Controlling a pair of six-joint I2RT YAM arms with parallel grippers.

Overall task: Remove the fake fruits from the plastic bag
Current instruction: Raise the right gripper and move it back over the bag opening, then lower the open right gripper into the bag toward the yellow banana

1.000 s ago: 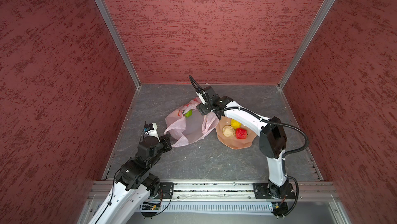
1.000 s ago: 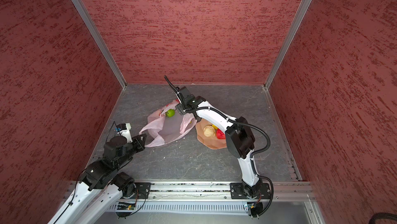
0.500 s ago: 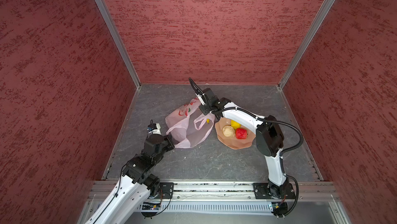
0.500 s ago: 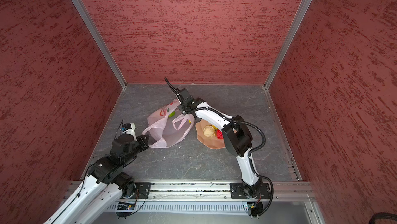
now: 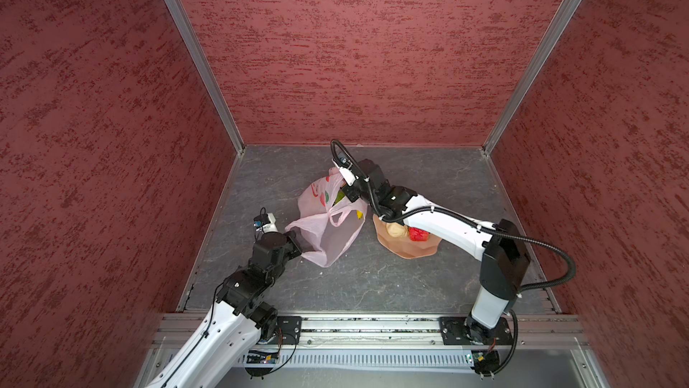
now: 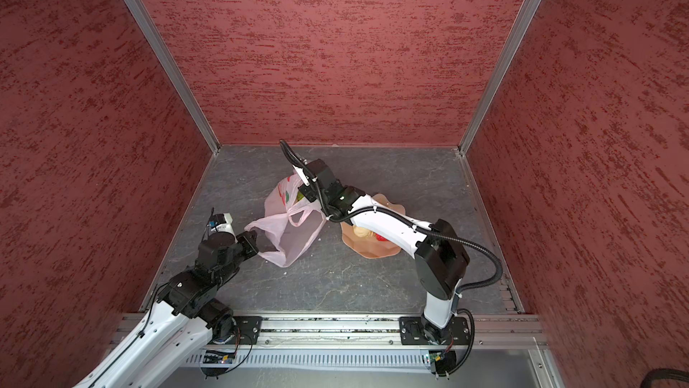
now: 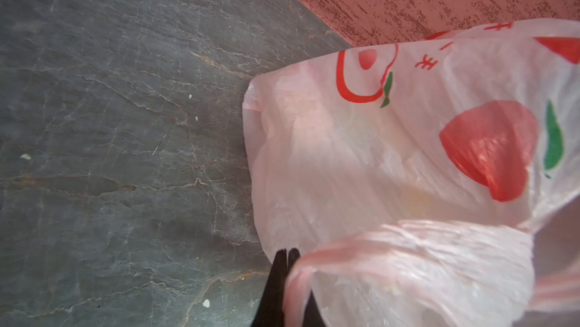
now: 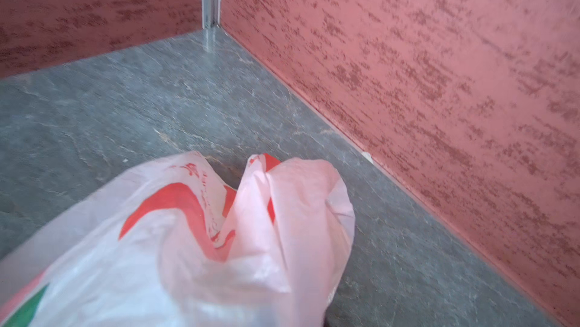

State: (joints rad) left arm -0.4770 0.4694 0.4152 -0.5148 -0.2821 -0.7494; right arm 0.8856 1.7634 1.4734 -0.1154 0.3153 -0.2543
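The pale-pink plastic bag [image 5: 328, 226] with red print lies mid-floor in both top views, stretched between my two grippers. My left gripper [image 5: 296, 244] pinches its near-left handle; in the left wrist view the black fingertips [image 7: 286, 254] are shut with the pink film [image 7: 408, 159] running past them. At the bag's far edge, my right gripper [image 5: 346, 193] has film bunched up around it. In the right wrist view the bag [image 8: 219, 247] hides the jaws. A yellow fruit [image 5: 359, 214] shows through the film. A beige fruit [image 5: 396, 229] and a red fruit [image 5: 418, 234] lie in the bowl.
The peach scalloped bowl [image 5: 406, 252] sits just right of the bag, partly under my right forearm. Red textured walls close in the grey stone floor [image 5: 373, 285] on three sides. A metal rail [image 5: 354, 326] runs along the front edge.
My right gripper has closed at the bag's far edge and the film there has risen. The bag now stands more gathered, and the green fruit seen earlier is partly covered.
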